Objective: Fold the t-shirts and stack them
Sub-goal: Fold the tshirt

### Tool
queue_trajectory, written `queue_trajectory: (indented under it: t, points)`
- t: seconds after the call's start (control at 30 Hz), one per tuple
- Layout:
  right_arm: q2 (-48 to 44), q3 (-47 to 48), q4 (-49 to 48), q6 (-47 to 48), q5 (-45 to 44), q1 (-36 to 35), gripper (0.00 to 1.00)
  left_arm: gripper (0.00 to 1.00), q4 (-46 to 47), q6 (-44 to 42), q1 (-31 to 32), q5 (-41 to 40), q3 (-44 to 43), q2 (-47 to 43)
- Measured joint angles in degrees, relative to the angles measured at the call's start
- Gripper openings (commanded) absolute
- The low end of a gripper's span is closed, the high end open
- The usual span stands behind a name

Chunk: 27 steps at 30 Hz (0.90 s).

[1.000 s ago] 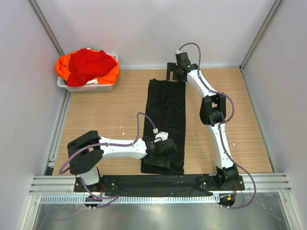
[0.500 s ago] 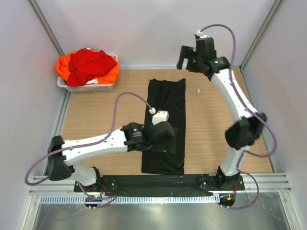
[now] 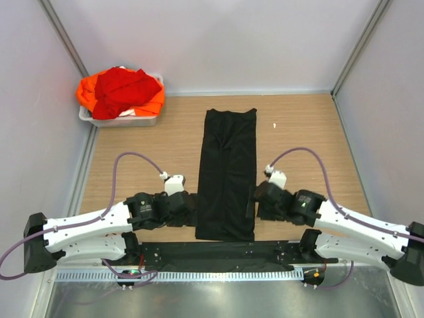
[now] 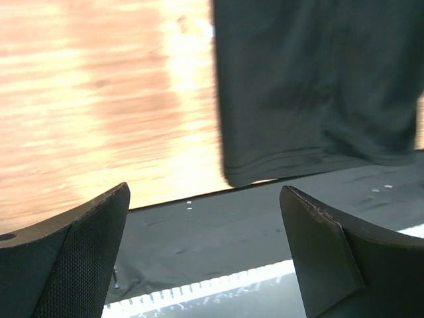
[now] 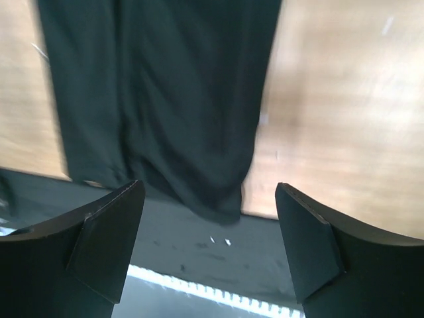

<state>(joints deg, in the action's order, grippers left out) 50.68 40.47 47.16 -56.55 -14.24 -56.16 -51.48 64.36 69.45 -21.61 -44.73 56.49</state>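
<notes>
So the long black cloth t-shirt [image 3: 227, 173] was laid out flat on the pale wooden tabletop [image 3: 146, 159] as a narrow strip. The sides looked folded in already, so it read as a tall rectangle with its near hem ending right about where the wood met the dark base plate [image 3: 218, 250].

Both arms were down low, one on either side of that black shirt. The left gripper [image 4: 204, 199] sat just beside the shirt's left edge near the near hem. Its fingers were spread wide with nothing between them, and its wrist view showed just the hem corner and bare wood ahead. The right gripper [image 5: 210, 192] mirrored it at the shirt's right edge, claw also splayed apart and holding nothing.

The crumpled red t-shirt [image 3: 126, 89] and the bright orange t-shirt [image 3: 154, 105] were heaped in a white plastic tub [image 3: 119, 120], well off to the far left of the black shirt. Neither was touched.

Best guess at the step: the lengthwise fold was done and the crosswise fold was up next. That would call for each claw to slide onto its near-hem corner, pinch through all the layers, then lift and carry the hem together toward the collar end. They would need to stay level so the strip didn't skew. The risk was grabbing only the top layer, since the stuff is floppy.
</notes>
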Motion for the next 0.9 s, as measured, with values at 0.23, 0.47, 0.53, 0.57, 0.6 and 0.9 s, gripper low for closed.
queue_trajectory:
  t: [0.23, 0.47, 0.53, 0.57, 0.6, 0.9]
  points:
    - [4.6, -7.0, -1.6, -16.5, -4.5, -18.3, 0.59, 0.94, 4.1, 2.8, -0.2, 1.3, 7.3, -0.3]
    - [8.9, -8.7, -5.3, -23.6, -6.1, -21.5, 0.49, 0.93, 9.2, 3.0, -0.9, 2.7, 8.8, 2.0]
    - [8.8, -9.5, -5.7, -24.7, -6.3, -21.6, 0.49, 0.93, 10.3, 3.0, -1.1, 3.0, 8.8, 2.4]
    - [8.5, -10.1, -5.8, -25.1, -6.3, -21.6, 0.49, 0.93, 10.9, 3.0, -1.2, 3.2, 8.9, 2.4]
    - [8.1, -10.7, -5.9, -25.6, -6.3, -21.6, 0.49, 0.92, 11.7, 3.0, -1.5, 3.5, 9.1, 2.6]
    - [4.3, -14.9, -5.9, -28.1, -6.2, -21.9, 0.46, 0.83, 17.4, 4.3, -2.0, 7.4, 12.6, 3.8]
